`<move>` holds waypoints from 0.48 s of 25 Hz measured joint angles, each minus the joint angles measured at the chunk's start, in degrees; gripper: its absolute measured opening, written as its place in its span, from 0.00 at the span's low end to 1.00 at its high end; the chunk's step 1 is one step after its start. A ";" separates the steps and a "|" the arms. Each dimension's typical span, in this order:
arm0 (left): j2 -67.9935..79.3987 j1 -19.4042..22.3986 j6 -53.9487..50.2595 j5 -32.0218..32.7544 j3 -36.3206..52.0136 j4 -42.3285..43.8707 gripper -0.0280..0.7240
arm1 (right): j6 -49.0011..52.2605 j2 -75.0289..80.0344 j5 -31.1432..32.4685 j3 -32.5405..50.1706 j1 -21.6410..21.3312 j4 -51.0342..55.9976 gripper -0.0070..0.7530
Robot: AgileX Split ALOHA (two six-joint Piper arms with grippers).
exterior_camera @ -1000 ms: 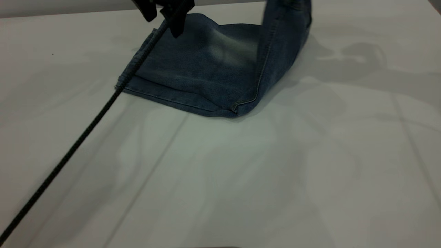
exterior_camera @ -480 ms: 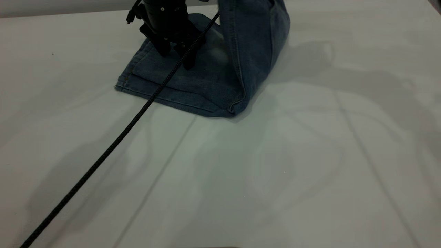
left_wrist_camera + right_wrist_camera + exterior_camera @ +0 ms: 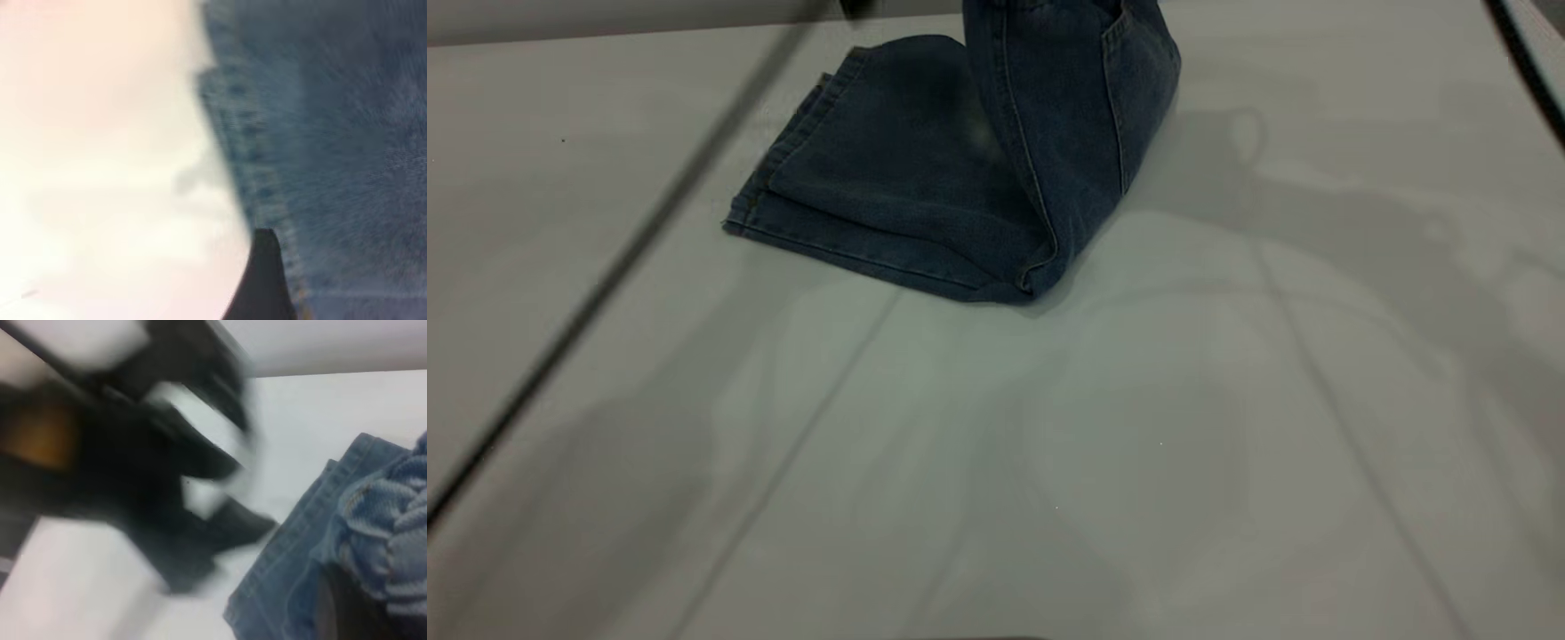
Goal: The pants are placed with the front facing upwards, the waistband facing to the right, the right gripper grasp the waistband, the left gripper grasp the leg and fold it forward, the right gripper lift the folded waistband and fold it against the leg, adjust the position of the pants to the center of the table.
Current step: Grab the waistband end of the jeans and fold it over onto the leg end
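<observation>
The blue denim pants (image 3: 907, 196) lie folded on the white table (image 3: 1049, 462). Their leg hems point left, and the waist half stands up and runs off the exterior view's top edge (image 3: 1067, 80). My right gripper (image 3: 373, 603) is shut on the gathered waistband (image 3: 400, 520) and holds it in the air; one dark finger (image 3: 340, 607) shows under the cloth. My left gripper (image 3: 330, 290) hovers open over the leg near the stitched hem (image 3: 250, 153), with only one black fingertip (image 3: 265, 267) visible. Its blurred black body (image 3: 167, 500) shows in the right wrist view.
A blurred black cable (image 3: 605, 284) slants across the left of the table. Another dark cable (image 3: 1525, 62) crosses the far right corner. The wide white tabletop stretches in front of the pants, crossed by arm shadows.
The left gripper, low over the leg half a second ago, has gone up out of the exterior view. The held-up waist half has shifted left over the leg.
</observation>
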 joint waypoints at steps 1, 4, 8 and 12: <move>-1.59 0.18 -0.10 0.76 -0.15 0.30 0.78 | -0.90 0.54 -0.70 0.00 0.75 0.67 0.12; -4.77 0.38 -0.16 2.53 -0.29 0.56 0.78 | -3.51 2.66 -2.59 -0.06 2.85 2.63 0.12; -7.14 0.43 -0.16 3.01 -0.29 0.39 0.78 | -5.00 6.08 -4.48 -0.24 5.01 3.20 0.15; -7.85 0.43 -0.16 3.01 -0.29 0.39 0.78 | -4.98 10.12 -4.05 -3.04 6.73 3.32 0.26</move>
